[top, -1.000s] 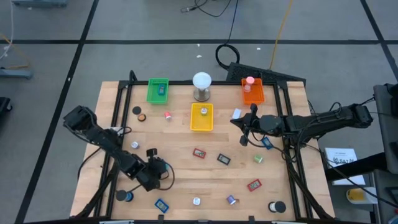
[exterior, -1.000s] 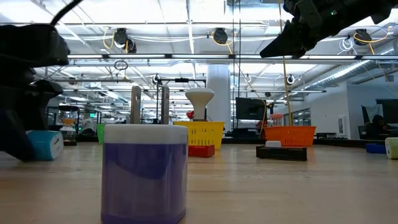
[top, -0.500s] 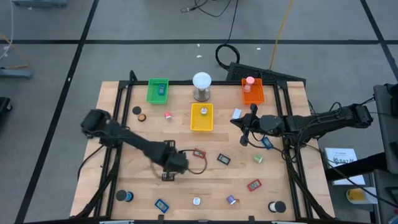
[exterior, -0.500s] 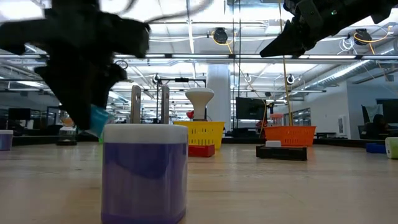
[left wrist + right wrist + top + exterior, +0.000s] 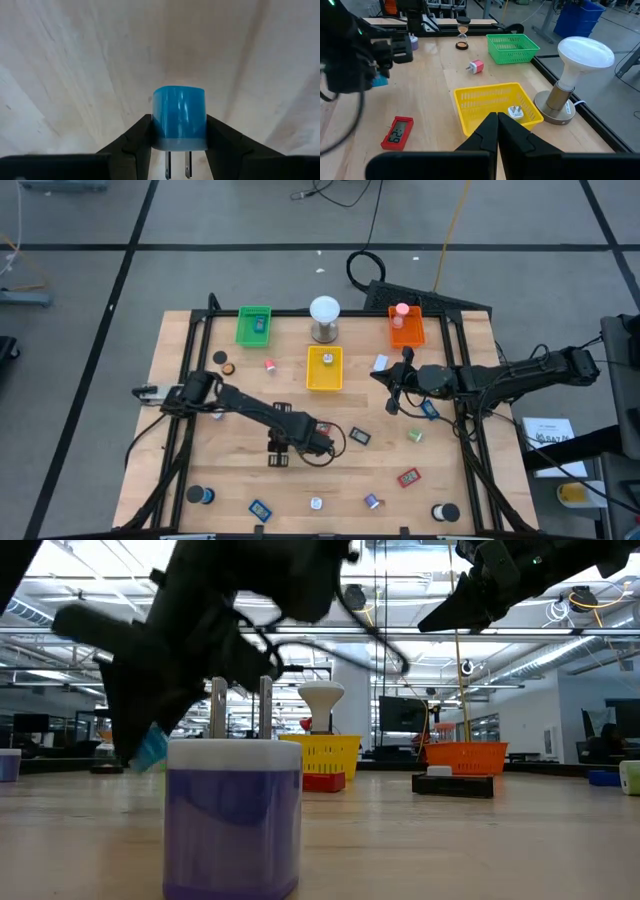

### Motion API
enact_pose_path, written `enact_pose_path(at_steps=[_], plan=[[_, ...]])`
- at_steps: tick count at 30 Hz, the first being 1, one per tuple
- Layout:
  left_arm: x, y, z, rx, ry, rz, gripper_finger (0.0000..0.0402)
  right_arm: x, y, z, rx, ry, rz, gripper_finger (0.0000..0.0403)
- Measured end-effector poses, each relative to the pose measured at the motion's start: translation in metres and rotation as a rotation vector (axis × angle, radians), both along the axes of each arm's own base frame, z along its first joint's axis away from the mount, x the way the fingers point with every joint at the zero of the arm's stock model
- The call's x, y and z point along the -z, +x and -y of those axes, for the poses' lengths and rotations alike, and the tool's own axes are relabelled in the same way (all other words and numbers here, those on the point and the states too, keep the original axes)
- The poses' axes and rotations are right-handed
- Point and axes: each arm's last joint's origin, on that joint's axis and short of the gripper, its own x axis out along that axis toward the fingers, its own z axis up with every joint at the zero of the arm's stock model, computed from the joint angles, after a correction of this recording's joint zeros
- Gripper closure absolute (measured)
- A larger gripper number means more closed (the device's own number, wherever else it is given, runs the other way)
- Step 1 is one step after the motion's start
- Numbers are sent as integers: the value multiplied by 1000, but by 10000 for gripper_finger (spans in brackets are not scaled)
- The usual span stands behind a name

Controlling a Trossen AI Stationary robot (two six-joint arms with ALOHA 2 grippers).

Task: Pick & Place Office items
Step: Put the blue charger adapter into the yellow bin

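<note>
- Right between the left gripper's fingers sits a blue plug adapter, prongs pointing back toward the wrist. The fingers are pinching it on both sides, so it's properly in hand, up off the wood.
- Seen from above, the left gripper is out over the middle of the table. A dark flat piece lies just beside it and the red clock-looking piece is somewhere close to it too.
- Farther ahead of it is the yellow tray, which already has a small white plug in it. My guess is that's where the blue one goes.
- Beyond that, the green tray and orange tray flank the domed lamp.
- The right gripper hangs well off to the other side, fingers pressed together, holding nothing.
- Worry 1: the grip is only on the adapter's smooth sides, so a fast swing could let it twist or slip out.
- Worry 2: coming in low could clip the tray rim and shove the tray.
- Worry 3: the cable looped at the wrist could drag over nearby items.
</note>
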Motion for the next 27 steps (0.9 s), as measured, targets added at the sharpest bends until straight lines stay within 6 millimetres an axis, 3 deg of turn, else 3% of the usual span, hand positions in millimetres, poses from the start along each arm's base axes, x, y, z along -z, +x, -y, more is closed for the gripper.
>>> enact_pose_path(at_steps=[5,17,23,27], plan=[[13,3,-5,6,5,-48,256,0,0,0,-1,-1,0,399],[18,9,-7,8,-5,16,212,0,0,0,-2,-1,-1,399],[16,9,-8,23,32,17,200,0,0,0,-2,-2,-5,399],[4,7,-9,39,56,57,174,1,0,0,-2,-2,-8,399]])
